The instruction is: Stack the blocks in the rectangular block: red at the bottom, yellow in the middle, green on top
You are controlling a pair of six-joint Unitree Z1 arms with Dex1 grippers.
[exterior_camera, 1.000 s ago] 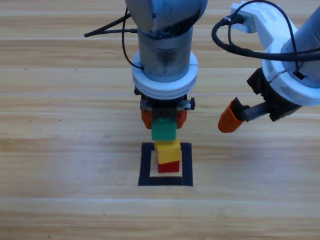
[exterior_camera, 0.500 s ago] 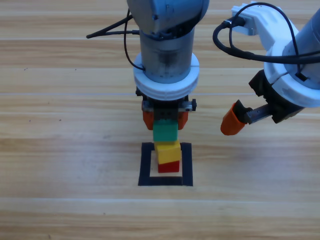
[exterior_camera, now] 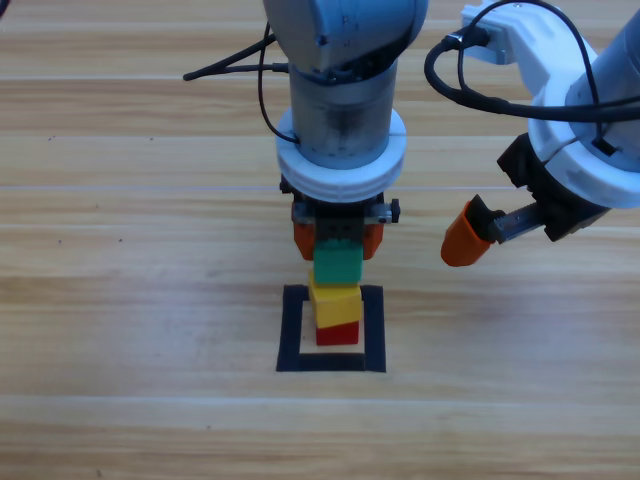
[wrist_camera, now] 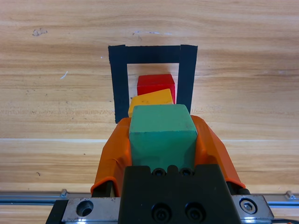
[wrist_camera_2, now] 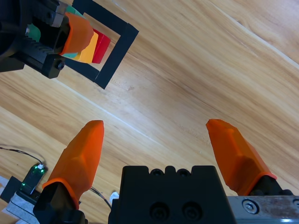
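So the whole thing sits on a light wooden table (exterior_camera: 120, 300) with long plank seams running side to side, and nothing of the room beyond the tabletop shows. Nearest the bottom of the high view is the black tape square (exterior_camera: 291, 330), with the red cube (exterior_camera: 338, 333) inside it and the yellow cube (exterior_camera: 333, 301) stacked on that, sitting a bit skewed. Right behind and above the yellow one is the green cube (exterior_camera: 337, 264), clamped between the orange jaws of the left gripper (exterior_camera: 338, 240). Compared with a second ago, that arm has shifted a little to the right and the green cube has come down closer over the yellow; whether they're touching I can't tell. The right gripper (exterior_camera: 465, 238) hangs off to the side, barely moved, well apart from the stack. The left wrist view shows the green cube's top face squarely between the jaws, hiding most of the yellow. Only the right wrist view shows the right gripper's jaws spread wide with nothing between them, over bare wood.
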